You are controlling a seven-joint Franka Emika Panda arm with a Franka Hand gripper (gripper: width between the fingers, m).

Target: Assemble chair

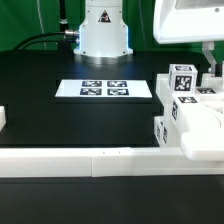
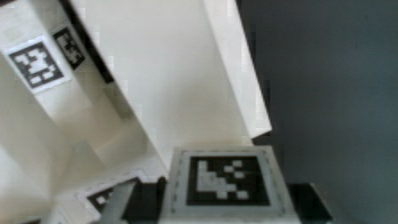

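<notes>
Exterior view findings: the chair pieces (image 1: pixel 190 118) are clustered at that view's right edge, on the black bench (image 1: pixel 60 120), just behind the long white border wall (image 1: pixel 90 160). 1 tagged block (image 1: pixel 182 82) stands highest in the cluster. The gripper (image 1: pixel 212 62) is seen only in part, hanging directly over the far right of the cluster, just beside that block; its body is cut off by the frame.

Wrist view findings: a tagged piece end (image 2: pixel 222 180) is seen between 2 dark fingertips (image 2: pixel 146 200), which stand close against its sides. The piece is very likely clamped. A long white slab (image 2: pixel 169 70) runs away from the gripper, its long axis pointing roughly along the line of sight.

Judgement: the coming move turns on the tagged piece lying straight below and between the fingers.

Markings: square black-and-white tags are noted on the pieces and on the marker board (image 1: pixel 104 89) at bench centre. No readable lettering or brand is visible.
</notes>
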